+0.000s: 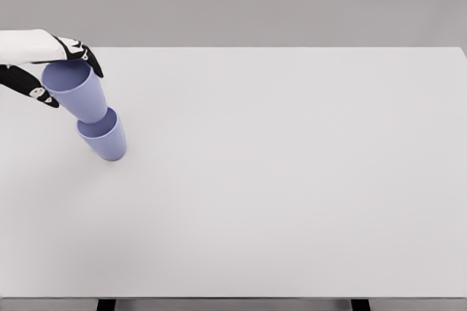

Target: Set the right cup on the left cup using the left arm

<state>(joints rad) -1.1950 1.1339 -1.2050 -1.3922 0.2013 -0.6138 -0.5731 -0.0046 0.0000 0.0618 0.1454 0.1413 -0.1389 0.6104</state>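
Two lilac-blue cups show at the left of the head view. One cup (103,136) stands on the white table (292,179), leaning slightly. The other cup (76,90) is tilted above it, its base resting in or just at the lower cup's mouth. My left hand (55,70) comes in from the left edge and sits around the upper cup's rim, black-and-white fingers (82,54) over the far side and a finger (33,92) on the near left side. The fingers look loosely set around the rim; a firm grasp is hard to confirm. The right hand is out of view.
The table's front edge runs along the bottom of the picture with dark legs (106,304) below it. A grey wall lies behind the far edge.
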